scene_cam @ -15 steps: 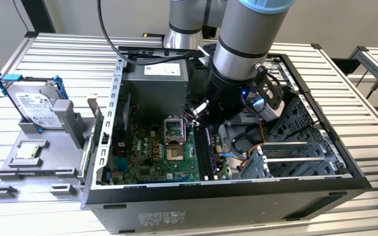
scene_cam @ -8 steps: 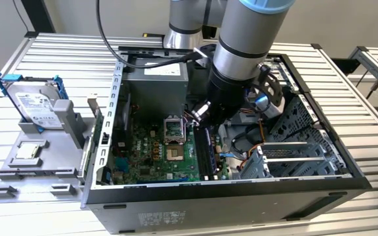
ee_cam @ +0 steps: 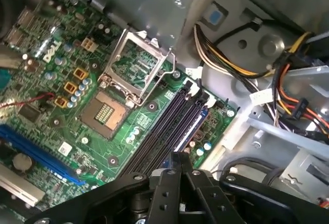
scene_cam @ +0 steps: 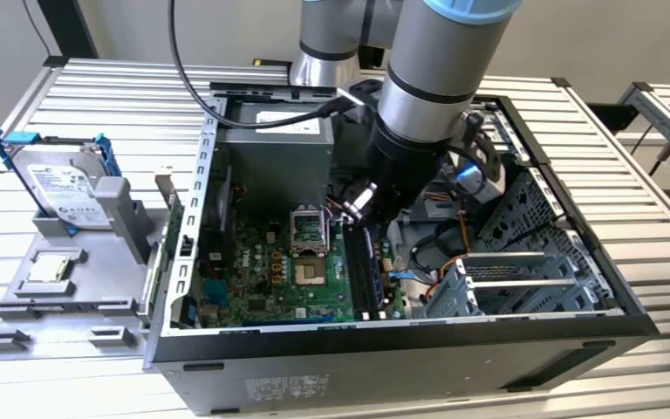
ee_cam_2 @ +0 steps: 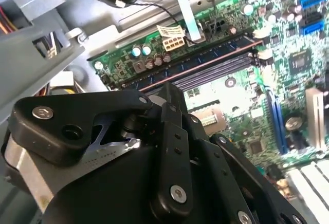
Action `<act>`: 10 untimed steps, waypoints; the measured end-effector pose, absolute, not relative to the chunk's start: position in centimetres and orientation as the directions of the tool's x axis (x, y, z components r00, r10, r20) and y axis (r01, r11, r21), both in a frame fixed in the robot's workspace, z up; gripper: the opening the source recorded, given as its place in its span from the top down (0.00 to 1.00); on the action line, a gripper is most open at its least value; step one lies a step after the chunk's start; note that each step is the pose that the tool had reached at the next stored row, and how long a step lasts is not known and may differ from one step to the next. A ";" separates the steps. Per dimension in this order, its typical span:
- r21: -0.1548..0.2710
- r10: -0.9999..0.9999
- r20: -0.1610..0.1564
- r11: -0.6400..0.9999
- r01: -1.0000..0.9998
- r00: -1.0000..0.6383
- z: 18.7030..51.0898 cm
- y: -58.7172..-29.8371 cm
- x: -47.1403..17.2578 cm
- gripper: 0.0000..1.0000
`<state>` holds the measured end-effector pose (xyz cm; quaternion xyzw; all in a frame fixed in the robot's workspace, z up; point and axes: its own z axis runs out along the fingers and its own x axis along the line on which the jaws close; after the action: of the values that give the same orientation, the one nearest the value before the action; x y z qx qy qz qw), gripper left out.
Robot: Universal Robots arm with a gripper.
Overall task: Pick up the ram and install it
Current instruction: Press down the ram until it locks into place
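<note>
In the exterior view, the black gripper [scene_cam: 365, 209] is seen lowered inside the open grey metal computer case [scene_cam: 452, 349], just above the long black memory slots [scene_cam: 365, 266] of the green motherboard [scene_cam: 271, 271]. A silver boxy hard drive in a blue frame [scene_cam: 62, 188] is stood in a grey plastic holder [scene_cam: 56, 279] on the slatted metal desk [scene_cam: 114, 87], well apart from the gripper.

In the second wrist view, the gripper [ee_cam_2: 172, 93] is seen closed, its fingers [ee_cam_2: 172, 131] pressed together (what is pinched cannot be told). A thin dark ram stick [ee_cam_2: 205, 62] with a coppery edge is seated in a slot just beyond it.

In the first wrist view, the gripper [ee_cam: 180, 157] is held directly over the near ends of the slots [ee_cam: 167, 131].
</note>
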<state>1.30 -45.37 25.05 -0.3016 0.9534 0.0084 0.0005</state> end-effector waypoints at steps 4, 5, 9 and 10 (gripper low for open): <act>0.013 -0.623 -0.009 0.782 -0.623 -0.782 25.1 -45.4 1.3 1.00; 0.013 -0.634 -0.010 0.773 -0.634 -0.773 25.1 -45.4 1.3 1.00; 0.010 -0.675 -0.013 0.738 -0.675 -0.738 25.0 -45.4 1.3 1.00; 0.009 -0.685 -0.014 0.729 -0.685 -0.729 25.0 -45.4 1.3 1.00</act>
<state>1.30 -45.37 25.05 -0.3682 0.9297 0.0069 0.0048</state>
